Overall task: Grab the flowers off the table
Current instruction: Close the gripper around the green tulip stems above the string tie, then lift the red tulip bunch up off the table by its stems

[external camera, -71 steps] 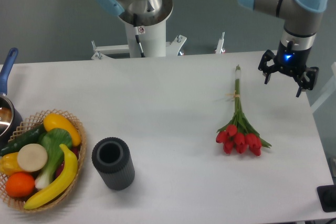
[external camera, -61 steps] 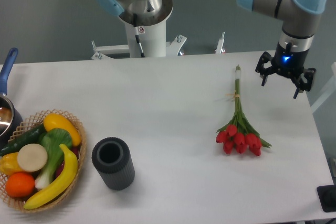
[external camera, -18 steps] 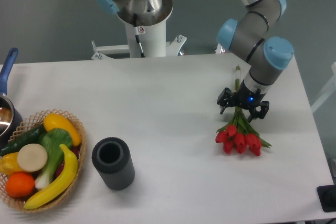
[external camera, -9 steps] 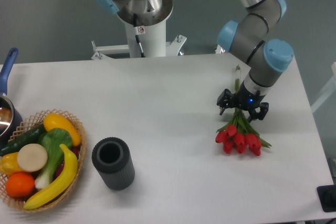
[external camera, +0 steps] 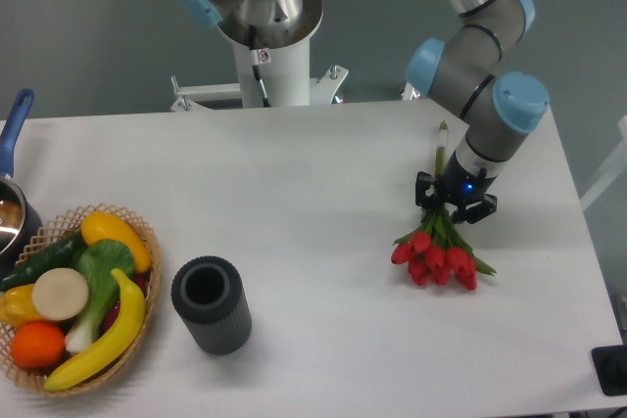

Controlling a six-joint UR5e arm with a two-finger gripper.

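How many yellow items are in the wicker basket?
3: a banana along the front right, a yellow piece at the back rim, another at the left edge of the wicker basket. Others may be hidden beneath.

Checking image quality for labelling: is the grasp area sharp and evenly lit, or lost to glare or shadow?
Fixed camera: even, soft light, no glare on the white table; the red tulip bunch is sharp; the gripper casts little shadow, though its dark fingers blur together.

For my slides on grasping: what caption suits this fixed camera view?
UR5e gripper closed around the stems of the red tulip flowers on the white table.
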